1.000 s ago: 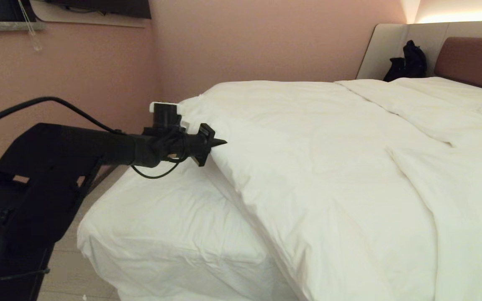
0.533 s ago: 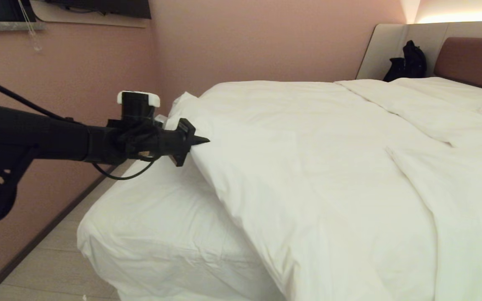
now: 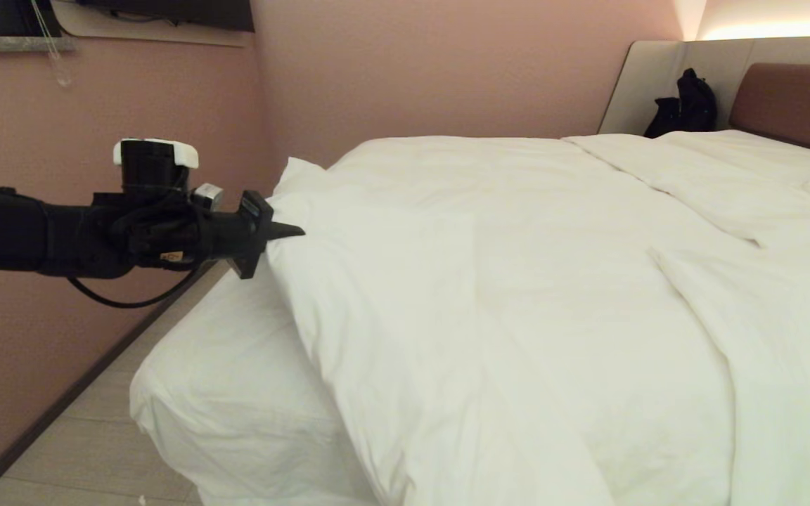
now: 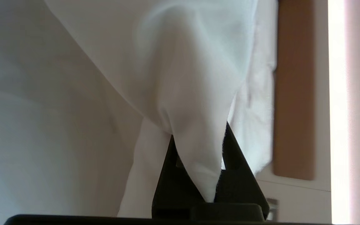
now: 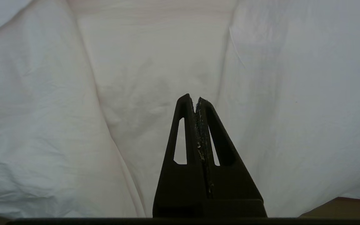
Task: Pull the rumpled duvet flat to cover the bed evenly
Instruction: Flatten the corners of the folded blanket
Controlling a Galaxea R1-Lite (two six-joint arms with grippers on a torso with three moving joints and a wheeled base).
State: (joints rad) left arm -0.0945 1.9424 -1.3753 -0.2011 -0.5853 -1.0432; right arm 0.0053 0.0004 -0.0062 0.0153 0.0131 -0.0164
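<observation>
Your left pincer [image 3: 285,230] has dragged the duvet [image 3: 489,281] edge it is clamped on toward the wall, uncovered bed [image 3: 236,393] below it; pull harder and the thin pinch may slip out.

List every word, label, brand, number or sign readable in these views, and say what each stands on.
None can be read.
A small pale sticker on the left gripper's wrist housing in the head view: too small to read.
The duvet, the bed and the wall carry no text.
</observation>
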